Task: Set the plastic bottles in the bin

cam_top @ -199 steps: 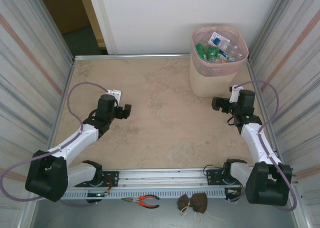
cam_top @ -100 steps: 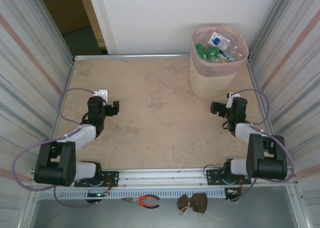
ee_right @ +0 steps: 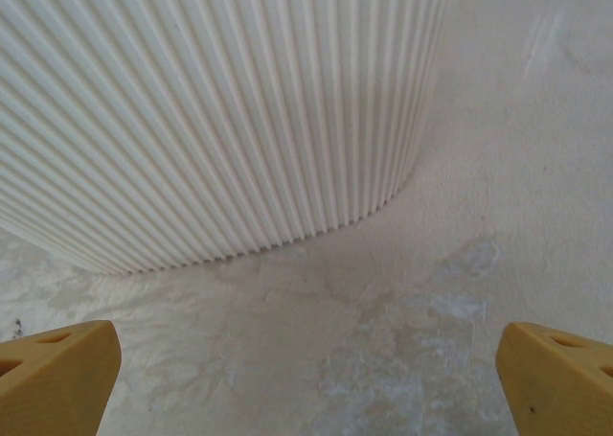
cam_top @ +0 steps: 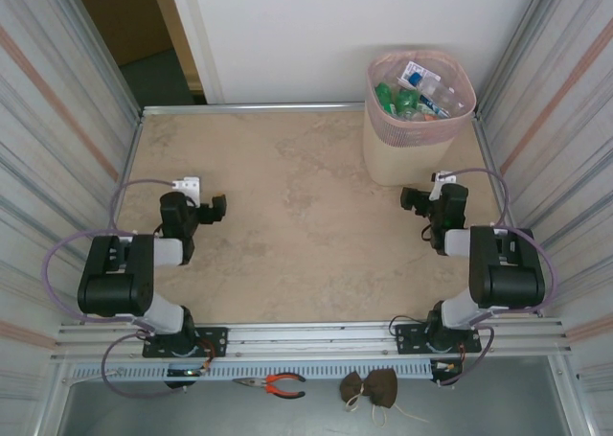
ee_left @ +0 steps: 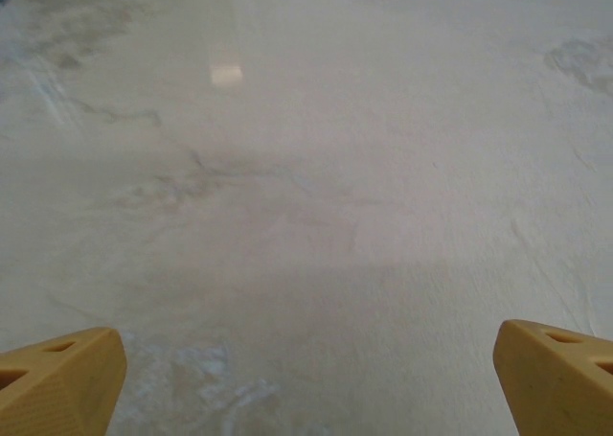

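Observation:
The bin (cam_top: 407, 153) is a cream ribbed wastebasket with a pink liner, standing at the far right of the table. Several plastic bottles (cam_top: 414, 95), green ones and clear ones with blue labels, lie inside it. My right gripper (cam_top: 414, 199) sits low, just in front of the bin, and is open. In the right wrist view the bin's ribbed wall (ee_right: 211, 110) stands close ahead, and the right gripper (ee_right: 306, 383) has bare tabletop between its yellow fingertips (ee_right: 53, 374). My left gripper (cam_top: 213, 209) is at the left side, open. The left gripper (ee_left: 306, 388) holds nothing between its fingertips (ee_left: 57, 383).
Corrugated metal walls (cam_top: 57, 120) close in both sides of the marbled tabletop (cam_top: 297, 225). Below the near rail lie orange-handled pliers (cam_top: 273, 385) and a brown bundle (cam_top: 372, 388). Both arms are folded back over their bases.
Both arms have folded back toward their bases, drawing the left gripper slightly outward and both grippers lower over the table. Both grippers stayed open and empty.

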`<act>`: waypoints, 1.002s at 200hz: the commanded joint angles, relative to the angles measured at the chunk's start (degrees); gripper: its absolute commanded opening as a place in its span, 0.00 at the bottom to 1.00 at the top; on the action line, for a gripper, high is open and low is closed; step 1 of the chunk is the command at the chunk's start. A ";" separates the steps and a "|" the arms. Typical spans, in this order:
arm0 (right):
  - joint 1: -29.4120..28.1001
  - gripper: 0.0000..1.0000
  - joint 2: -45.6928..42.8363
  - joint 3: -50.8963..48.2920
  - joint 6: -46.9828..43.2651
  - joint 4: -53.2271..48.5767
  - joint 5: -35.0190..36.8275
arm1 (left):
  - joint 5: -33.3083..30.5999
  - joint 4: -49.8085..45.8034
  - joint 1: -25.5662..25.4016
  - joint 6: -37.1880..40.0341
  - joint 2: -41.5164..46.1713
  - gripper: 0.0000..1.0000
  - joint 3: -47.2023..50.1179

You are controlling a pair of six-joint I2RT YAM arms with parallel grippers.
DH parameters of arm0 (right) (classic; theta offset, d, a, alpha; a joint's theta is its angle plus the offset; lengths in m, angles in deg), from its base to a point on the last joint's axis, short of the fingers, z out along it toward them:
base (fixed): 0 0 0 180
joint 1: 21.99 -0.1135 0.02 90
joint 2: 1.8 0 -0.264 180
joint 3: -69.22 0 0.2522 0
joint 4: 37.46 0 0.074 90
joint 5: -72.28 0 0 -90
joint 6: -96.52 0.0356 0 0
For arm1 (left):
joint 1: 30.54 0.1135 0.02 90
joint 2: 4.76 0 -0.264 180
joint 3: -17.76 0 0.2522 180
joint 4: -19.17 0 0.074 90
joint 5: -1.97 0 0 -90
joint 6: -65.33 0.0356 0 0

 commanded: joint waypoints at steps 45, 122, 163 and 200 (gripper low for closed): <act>-0.75 0.99 1.00 -1.05 -1.85 5.40 0.31 | 3.00 0.55 -0.42 2.59 -0.47 0.98 -2.41; -0.58 0.99 0.88 -1.24 -1.86 5.50 0.05 | 0.26 0.96 -1.45 2.89 -0.04 0.99 -1.91; -0.65 0.99 0.96 -1.16 -1.89 5.45 0.17 | 0.11 0.88 -1.53 2.90 -0.04 0.99 -1.97; -0.91 0.99 1.33 -0.68 -2.01 5.00 0.54 | -0.04 0.88 -1.62 2.98 -0.08 0.99 -1.97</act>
